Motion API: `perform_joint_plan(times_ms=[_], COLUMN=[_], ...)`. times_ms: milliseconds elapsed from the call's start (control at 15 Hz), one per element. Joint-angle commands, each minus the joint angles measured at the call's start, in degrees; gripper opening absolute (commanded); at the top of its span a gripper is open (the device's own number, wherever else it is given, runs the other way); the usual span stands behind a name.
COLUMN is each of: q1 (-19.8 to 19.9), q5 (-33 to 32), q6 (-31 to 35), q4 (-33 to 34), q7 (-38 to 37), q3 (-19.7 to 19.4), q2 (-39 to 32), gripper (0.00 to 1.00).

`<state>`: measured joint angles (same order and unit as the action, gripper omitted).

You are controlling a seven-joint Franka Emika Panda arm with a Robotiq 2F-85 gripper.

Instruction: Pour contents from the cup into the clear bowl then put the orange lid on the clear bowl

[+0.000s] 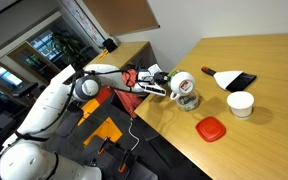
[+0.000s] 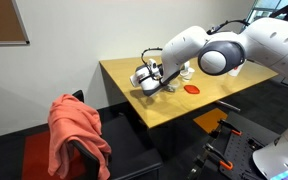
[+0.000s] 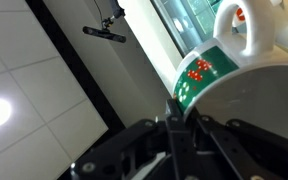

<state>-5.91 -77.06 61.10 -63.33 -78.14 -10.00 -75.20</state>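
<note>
At the table's (image 1: pixel 269 60) near edge, the gripper (image 1: pixel 167 88) was clamped on the cup (image 1: pixel 182 83), which was tipped onto its side just above the clear bowl (image 1: pixel 190 101). The orange lid (image 1: pixel 211 128) lay flat near the bowl, not touching it. A plain white cup (image 1: pixel 241 103) stood upright close by. The wrist view showed the held cup's green band.

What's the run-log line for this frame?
phase: pour | jaws: shut on cup | cup: tilted over clear bowl | orange lid: on table
</note>
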Motion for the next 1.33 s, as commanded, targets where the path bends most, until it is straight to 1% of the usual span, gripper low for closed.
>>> perform_joint_plan(times_ms=[0,333,533,933,1267], q1=[0.06,-0.22,-0.18,0.52,1.55], q5=[0.90,2.65,3.60,5.90,8.02], q6=[0.54,2.30,5.98,16.96,28.26], q4=[-5.93,-10.54,-13.42,-18.51,-21.35], q7=[-2.76,-7.58,-10.19,-13.76,-10.85], q3=[1.60,4.88,7.07,10.21,10.44], q2=[7.63,14.53,18.44,25.02,28.42], gripper=[0.03,0.03,0.03,0.03,0.03])
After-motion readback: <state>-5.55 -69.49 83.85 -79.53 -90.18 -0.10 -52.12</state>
